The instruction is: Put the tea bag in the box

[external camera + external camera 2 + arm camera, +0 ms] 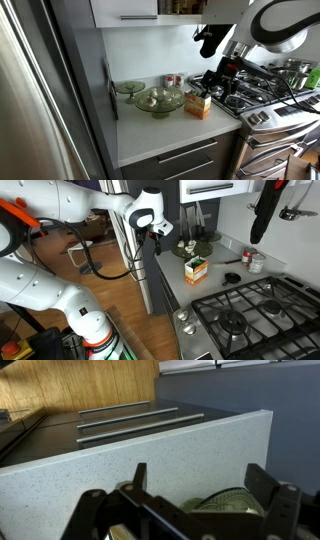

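The small yellow-orange box [198, 104] stands on the white counter [150, 130] beside the stove; it also shows in an exterior view [196, 271]. My gripper [207, 87] hangs above and in front of the box. In the wrist view my gripper [200, 478] is open, its two dark fingers wide apart with nothing between them. Below them lies the rim of a green-tinted glass bowl [235, 500]. I cannot make out the tea bag in any view.
Two glass bowls [158, 98] [130, 87] sit on the counter by the box. Small cans [172, 80] stand at the back wall. A gas stove [250, 315] lies next to the box. A black mitt [262, 215] hangs above. A steel fridge [40, 90] borders the counter.
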Controlling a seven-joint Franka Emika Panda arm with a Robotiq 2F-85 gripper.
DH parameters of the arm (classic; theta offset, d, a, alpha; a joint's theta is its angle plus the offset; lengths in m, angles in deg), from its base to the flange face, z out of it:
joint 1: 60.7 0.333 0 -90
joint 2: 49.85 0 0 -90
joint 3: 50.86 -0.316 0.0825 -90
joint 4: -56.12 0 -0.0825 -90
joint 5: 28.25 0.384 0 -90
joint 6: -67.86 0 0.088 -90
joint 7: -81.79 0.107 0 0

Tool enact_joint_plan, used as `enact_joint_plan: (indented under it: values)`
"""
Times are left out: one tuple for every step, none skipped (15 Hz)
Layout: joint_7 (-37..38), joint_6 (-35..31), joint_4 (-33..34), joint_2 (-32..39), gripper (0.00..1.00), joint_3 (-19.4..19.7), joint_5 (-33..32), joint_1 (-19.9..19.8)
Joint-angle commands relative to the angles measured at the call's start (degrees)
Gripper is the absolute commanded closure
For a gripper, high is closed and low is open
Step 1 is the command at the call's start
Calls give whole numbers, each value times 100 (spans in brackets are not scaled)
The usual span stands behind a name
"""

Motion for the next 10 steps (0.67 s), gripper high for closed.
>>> enact_joint_plan:
  values:
    - [1118, -69, 166, -212, 0, -304, 148, -266]
    - [1473, -74, 252, -278, 0, -379, 143, -305]
    - [933, -8, 226, -108, 0, -241, 42, -203]
    - [1174, -10, 292, -153, 0, -288, 33, -223]
    - [1312, -12, 331, -190, 0, -319, 28, -234]
    - [1372, -12, 340, -215, 0, -334, 26, -238]
    - [1396, -12, 340, -224, 0, -338, 25, -243]
    - [1405, -13, 340, -223, 0, -337, 25, -251]
    - [1409, -13, 339, -222, 0, -336, 24, -256]
    - [1558, -125, 391, -208, 0, -370, 109, -260]
